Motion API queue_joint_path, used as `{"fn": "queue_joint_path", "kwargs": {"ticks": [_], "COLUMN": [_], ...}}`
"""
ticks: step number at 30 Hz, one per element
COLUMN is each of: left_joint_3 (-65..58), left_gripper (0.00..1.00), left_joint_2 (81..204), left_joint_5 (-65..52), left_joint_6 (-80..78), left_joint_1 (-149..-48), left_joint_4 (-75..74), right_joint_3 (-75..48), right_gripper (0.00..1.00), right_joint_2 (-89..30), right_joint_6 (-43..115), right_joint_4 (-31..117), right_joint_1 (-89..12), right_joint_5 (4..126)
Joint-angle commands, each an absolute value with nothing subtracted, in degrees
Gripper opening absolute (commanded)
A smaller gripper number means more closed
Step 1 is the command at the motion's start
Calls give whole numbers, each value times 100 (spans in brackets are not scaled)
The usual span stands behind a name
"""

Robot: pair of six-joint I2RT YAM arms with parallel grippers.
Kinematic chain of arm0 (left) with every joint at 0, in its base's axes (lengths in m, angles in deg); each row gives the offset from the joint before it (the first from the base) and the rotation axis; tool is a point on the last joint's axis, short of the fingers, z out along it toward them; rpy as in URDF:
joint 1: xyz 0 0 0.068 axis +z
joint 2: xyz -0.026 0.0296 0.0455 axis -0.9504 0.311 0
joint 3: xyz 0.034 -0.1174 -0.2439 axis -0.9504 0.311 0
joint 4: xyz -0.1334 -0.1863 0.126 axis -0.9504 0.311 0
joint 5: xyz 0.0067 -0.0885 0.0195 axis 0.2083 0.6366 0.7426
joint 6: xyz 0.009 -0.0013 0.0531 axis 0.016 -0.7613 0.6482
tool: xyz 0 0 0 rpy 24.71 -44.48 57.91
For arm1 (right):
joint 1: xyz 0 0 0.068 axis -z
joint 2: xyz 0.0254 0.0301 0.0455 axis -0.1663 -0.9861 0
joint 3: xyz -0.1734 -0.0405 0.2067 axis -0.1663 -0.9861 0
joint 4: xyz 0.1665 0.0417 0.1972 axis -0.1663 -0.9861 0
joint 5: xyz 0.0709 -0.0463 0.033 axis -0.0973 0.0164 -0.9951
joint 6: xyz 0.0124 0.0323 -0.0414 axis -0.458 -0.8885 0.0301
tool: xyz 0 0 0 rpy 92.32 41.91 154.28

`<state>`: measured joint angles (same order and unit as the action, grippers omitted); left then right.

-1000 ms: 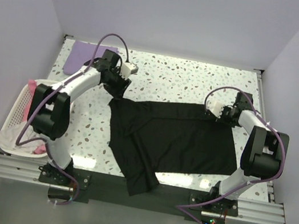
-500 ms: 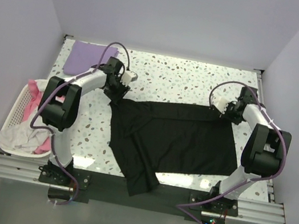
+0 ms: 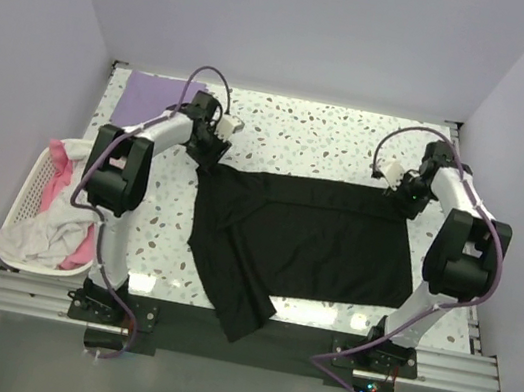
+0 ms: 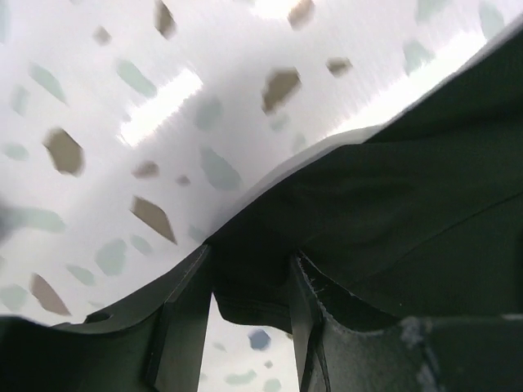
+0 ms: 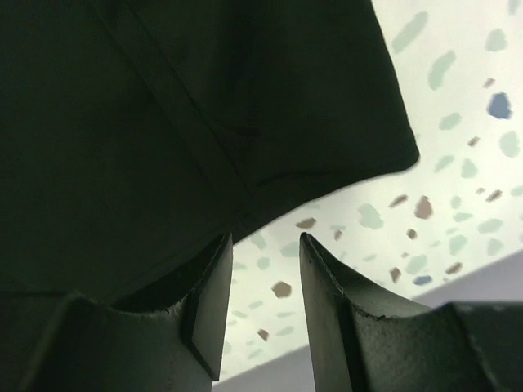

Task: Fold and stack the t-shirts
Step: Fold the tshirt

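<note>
Black t-shirt (image 3: 326, 238) on speckled table (image 3: 323, 136), lilac walls (image 3: 303, 21)

Top cam: fixed high behind the arm bases, looking down on the whole desk (image 3: 334, 133).
Left wrist cam: very close and low, facing the shirt (image 4: 392, 212) at its far-left corner.
Right wrist cam: equally close, at the far-right corner.
Both spots also appear in the top view.

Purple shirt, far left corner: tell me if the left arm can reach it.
Probably: purple shirt lies just beyond the left pincer, nothing between, and that pincer is open over the black shirt.
</note>
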<state>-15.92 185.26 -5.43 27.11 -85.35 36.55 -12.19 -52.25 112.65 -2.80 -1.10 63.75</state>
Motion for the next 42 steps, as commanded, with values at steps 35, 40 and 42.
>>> {"fn": "queue_joint_path", "kwargs": {"ticks": [35, 40, 42], "left_joint_3": [1375, 1533, 1559], "left_gripper": [50, 48, 46], "left_joint_2": [16251, 16392, 16322], "left_joint_5": [492, -131, -508], "left_joint_6": [3592, 3416, 3415], "left_joint_1": [-8172, -8128, -8119], "left_joint_4": [3797, 3710, 3709], "right_joint_3": [-3330, -3305, -3269], "right_gripper": [28, 26, 25], "right_joint_2": [-4302, -4663, -4707], "right_joint_6": [9137, 9154, 9163], "right_joint_4": [43, 412, 500], "right_joint_1": [-395, -386, -386], "right_joint_5": [6906, 7292, 7380]}}
